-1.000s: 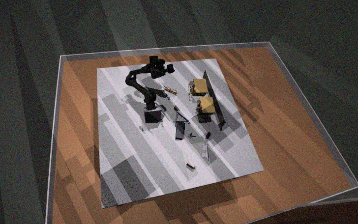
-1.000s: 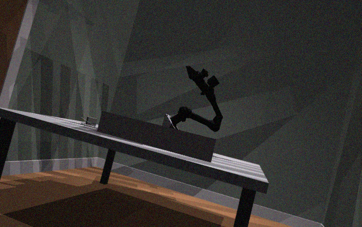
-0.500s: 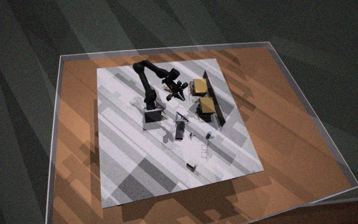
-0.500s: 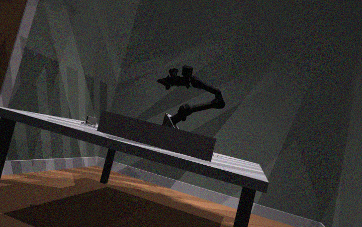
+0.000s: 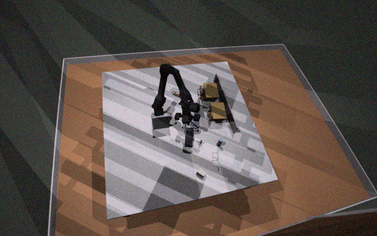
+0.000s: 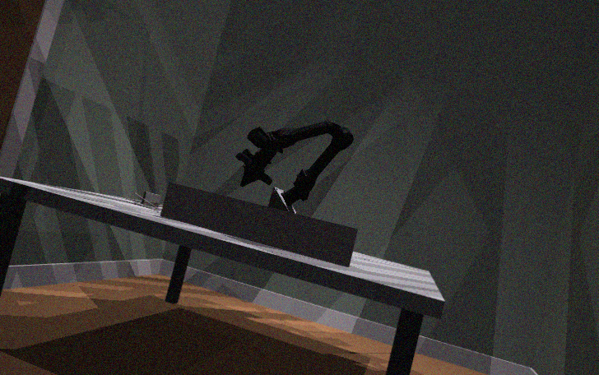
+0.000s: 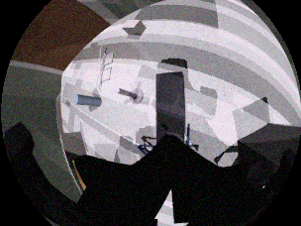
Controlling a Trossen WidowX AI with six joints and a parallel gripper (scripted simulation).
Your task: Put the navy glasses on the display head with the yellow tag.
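Note:
The navy glasses (image 5: 196, 128) (image 7: 144, 148) are at the far end of a long dark block (image 5: 189, 137) (image 7: 169, 101), partly hidden by the gripper. My gripper (image 5: 187, 122) (image 6: 242, 184) (image 7: 168, 139) is shut, its fingertips together and pointing down over the glasses' area. I see nothing held between them; the exterior view shows it raised above the table. Two display heads with flat ochre tops, one farther back (image 5: 211, 90) and one nearer (image 5: 218, 111), stand right of the arm. Their faces are mostly hidden, and I cannot tell which has the yellow tag.
A long dark upright panel (image 5: 226, 104) (image 6: 260, 224) stands to the right of the heads. Orange-brown glasses (image 5: 175, 93) lie behind the arm. A blue cylinder (image 5: 219, 142) (image 7: 89, 100), a small peg stand (image 5: 200, 142) (image 7: 130, 93), pale glasses (image 5: 218, 159) (image 7: 103, 66) and a small block (image 5: 200, 173) (image 7: 134, 27) are toward the front.

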